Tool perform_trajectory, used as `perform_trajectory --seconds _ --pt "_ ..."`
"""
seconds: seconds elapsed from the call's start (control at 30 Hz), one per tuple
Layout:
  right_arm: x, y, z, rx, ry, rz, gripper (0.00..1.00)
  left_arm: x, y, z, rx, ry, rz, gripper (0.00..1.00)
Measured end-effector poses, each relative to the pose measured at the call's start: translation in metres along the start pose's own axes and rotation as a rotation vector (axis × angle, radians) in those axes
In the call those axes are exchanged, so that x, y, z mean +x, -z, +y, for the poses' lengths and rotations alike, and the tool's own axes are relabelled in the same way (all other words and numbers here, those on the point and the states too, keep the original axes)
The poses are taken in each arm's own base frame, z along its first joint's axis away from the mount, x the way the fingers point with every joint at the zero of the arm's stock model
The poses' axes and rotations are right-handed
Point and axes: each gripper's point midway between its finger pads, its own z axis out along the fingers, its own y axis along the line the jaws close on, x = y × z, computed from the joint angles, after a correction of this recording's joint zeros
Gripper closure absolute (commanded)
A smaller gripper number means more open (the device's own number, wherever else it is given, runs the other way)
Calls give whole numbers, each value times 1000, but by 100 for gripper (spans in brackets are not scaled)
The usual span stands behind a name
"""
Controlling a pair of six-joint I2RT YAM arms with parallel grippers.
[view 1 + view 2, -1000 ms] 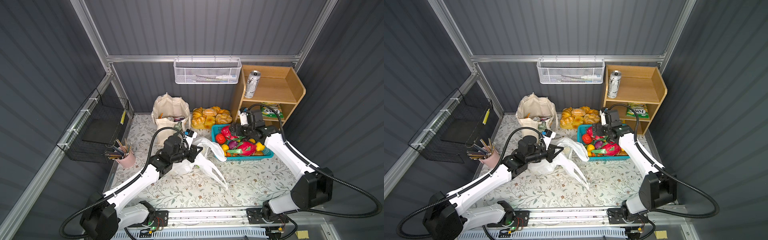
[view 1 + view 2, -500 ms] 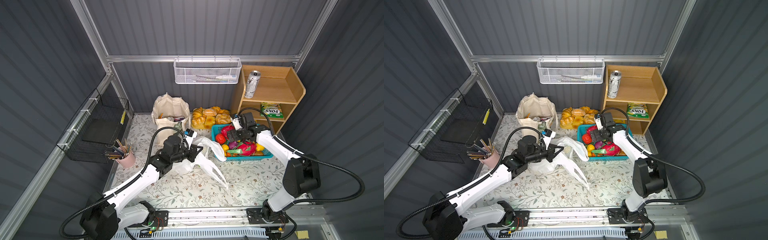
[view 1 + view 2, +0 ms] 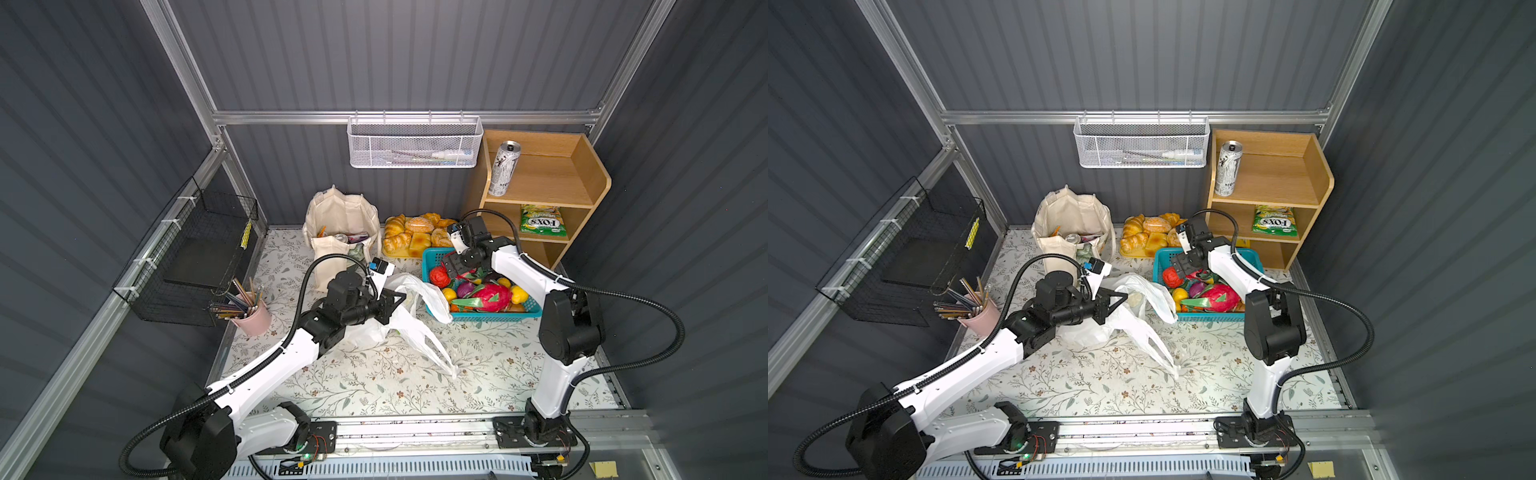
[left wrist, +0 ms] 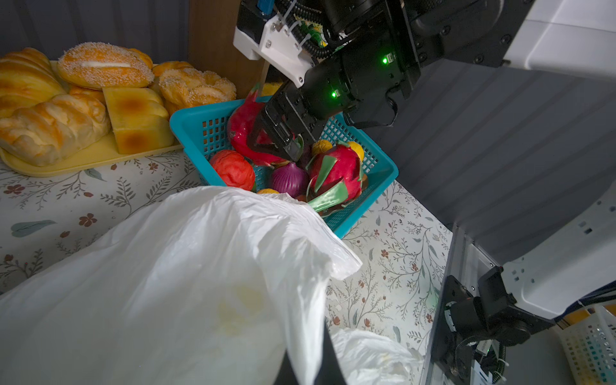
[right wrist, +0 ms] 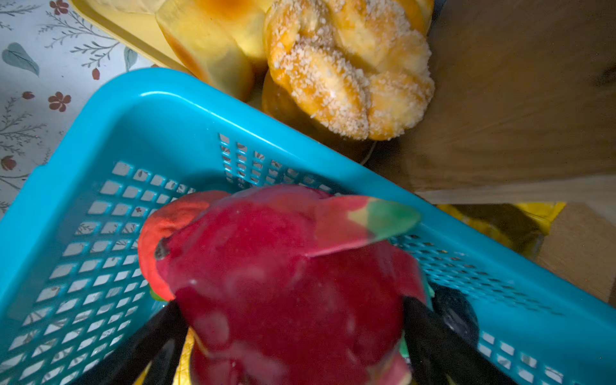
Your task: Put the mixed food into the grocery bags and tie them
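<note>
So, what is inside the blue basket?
Two dragon fruits, a red fruit, a purple onion and small yellow fruits. The right hand and the white bag cover the rest.

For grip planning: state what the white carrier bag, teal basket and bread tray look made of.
White carrier bag: thin plastic film, likely; crinkled, translucent, faintly glossy.
Teal basket: rigid moulded plastic; glossy rim, grid-perforated walls.
Bread tray: probably plastic; smooth, uniform yellow, raised lip.
</note>
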Motion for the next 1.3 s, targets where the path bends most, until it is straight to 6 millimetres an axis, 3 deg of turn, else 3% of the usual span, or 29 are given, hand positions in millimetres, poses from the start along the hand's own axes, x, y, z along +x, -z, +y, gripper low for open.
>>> perform_trajectory --seconds 0.13,0.33,0.53,0.67,0.7,0.83,0.97,1.13,1.3 --pt "2 1 -1 12 -18 -18 33 2 -2 2 -2 3 7 100" --pt "8 14 -2 20 -76 -92 47 4 -5 3 -4 8 16 100" --pt "16 49 -3 11 -153 -157 49 5 -6 4 -6 9 20 100" --pt "1 89 -7 6 -202 -275 49 5 -6 4 -5 12 18 100" --pt "-3 100 -9 5 -219 -311 48 4 -6 4 -4 12 16 100" --pt "-12 133 -13 -1 -270 -407 31 4 -6 3 -2 14 15 100" --pt "-11 138 -14 -10 -308 -410 20 5 -7 4 1 16 20 100" --pt "20 133 -13 -22 -425 -289 3 1 -7 2 4 13 13 100" --pt "63 149 -21 -18 -611 -206 1 0 -7 2 5 12 11 100"
